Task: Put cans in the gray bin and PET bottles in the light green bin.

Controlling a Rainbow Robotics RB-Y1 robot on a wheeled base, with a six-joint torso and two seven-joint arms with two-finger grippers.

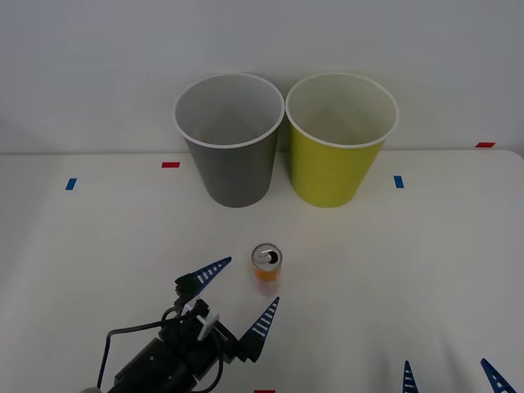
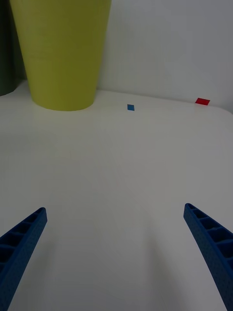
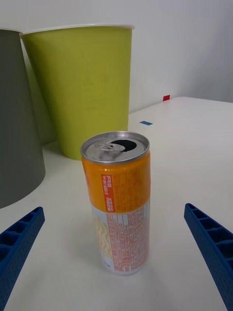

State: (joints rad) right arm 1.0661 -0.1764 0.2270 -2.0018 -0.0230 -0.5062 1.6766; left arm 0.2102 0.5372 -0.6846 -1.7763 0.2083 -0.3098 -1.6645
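Observation:
An orange can (image 1: 267,267) with a silver opened top stands upright on the white table, in front of the two bins; the left wrist view shows the can (image 3: 118,199) close up. My left gripper (image 1: 241,295) is open just short of the can, one blue finger on each side of it and neither touching. Behind stand the gray bin (image 1: 230,140) on the left and the light green bin (image 1: 337,141) on the right, both upright and showing white insides. My right gripper (image 1: 450,378) is open low at the table's near right edge, holding nothing.
Small blue markers (image 1: 70,184) and red markers (image 1: 170,164) are stuck on the table around the bins. A white wall rises right behind the bins. Bare tabletop (image 1: 409,270) lies to the right of the can.

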